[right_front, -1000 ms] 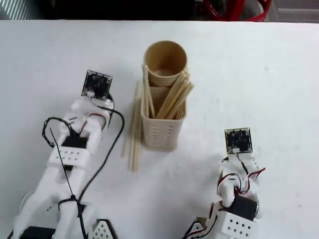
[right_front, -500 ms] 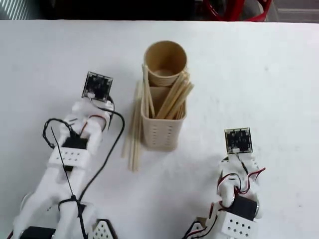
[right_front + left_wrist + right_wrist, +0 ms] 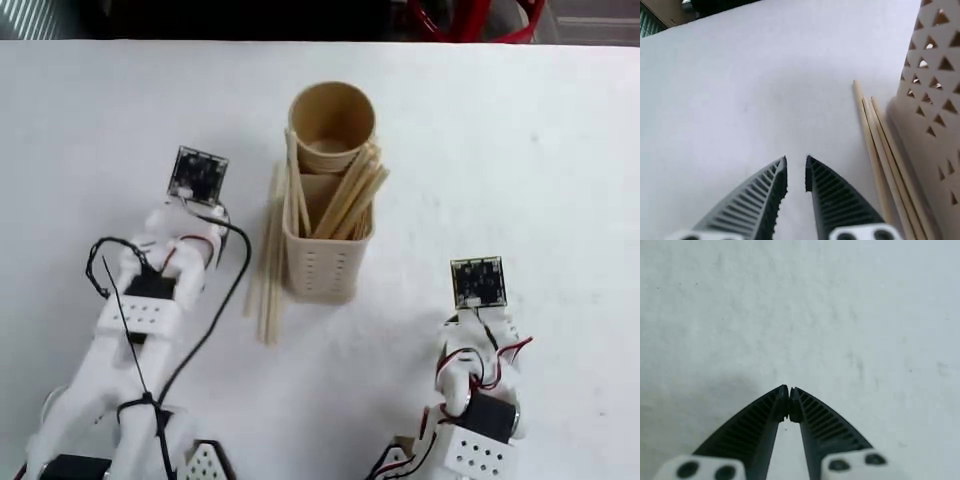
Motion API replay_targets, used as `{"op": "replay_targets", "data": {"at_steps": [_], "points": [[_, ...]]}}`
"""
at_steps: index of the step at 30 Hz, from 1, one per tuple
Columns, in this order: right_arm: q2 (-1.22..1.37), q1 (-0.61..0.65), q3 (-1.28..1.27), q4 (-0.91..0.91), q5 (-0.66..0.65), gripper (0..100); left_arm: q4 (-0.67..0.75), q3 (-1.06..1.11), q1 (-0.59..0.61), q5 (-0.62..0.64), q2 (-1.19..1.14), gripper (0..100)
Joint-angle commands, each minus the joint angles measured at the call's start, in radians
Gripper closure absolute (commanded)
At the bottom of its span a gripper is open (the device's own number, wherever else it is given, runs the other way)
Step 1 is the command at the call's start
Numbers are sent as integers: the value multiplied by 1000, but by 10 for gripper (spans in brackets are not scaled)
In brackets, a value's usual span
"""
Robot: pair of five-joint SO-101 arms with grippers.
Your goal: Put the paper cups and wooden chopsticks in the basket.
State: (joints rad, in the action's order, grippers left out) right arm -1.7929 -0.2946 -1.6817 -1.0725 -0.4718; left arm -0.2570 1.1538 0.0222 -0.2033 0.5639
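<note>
Nearest the arms' bases, the right hand (image 3: pixel 789 402) hangs over bare counter (image 3: pixel 560 150) at about five o'clock from the basket (image 3: pixel 322 268), its tips pressed together on nothing. The left hand (image 3: pixel 796 172) hovers at the basket's nine o'clock, fingers a slit apart and empty. Between that hand and the basket, a few loose chopsticks (image 3: pixel 266 285) lie flat on the counter, running six to twelve o'clock just beside the perforated wall; whether they touch it is hard to tell. Inside the basket, a bundle of chopsticks (image 3: pixel 352 195) leans toward one o'clock, and the nested paper cups (image 3: pixel 331 118) stand upright at its twelve o'clock end. By the look of it the job is mostly done — cups in, most sticks in — with the loose ones left to lift over the rim. Open counter spreads wide at three and nine o'clock, and its far edge lies well beyond the cups. The tight spot is the wall side of the loose sticks — little room there for a finger, so the nine o'clock side looks the freer approach.
</note>
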Motion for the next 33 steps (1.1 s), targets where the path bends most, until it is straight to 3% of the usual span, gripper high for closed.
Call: {"op": "replay_targets", "data": {"at_steps": [1,21,33], "points": [[-2,-8,-9,-5,-2,981,-43,-64,-10,-3,22,914],[-2,-8,-9,-5,-2,981,-81,-87,-10,5,8,914],[-2,-8,-9,-5,-2,981,-281,-413,-38,40,-389,914]]}}
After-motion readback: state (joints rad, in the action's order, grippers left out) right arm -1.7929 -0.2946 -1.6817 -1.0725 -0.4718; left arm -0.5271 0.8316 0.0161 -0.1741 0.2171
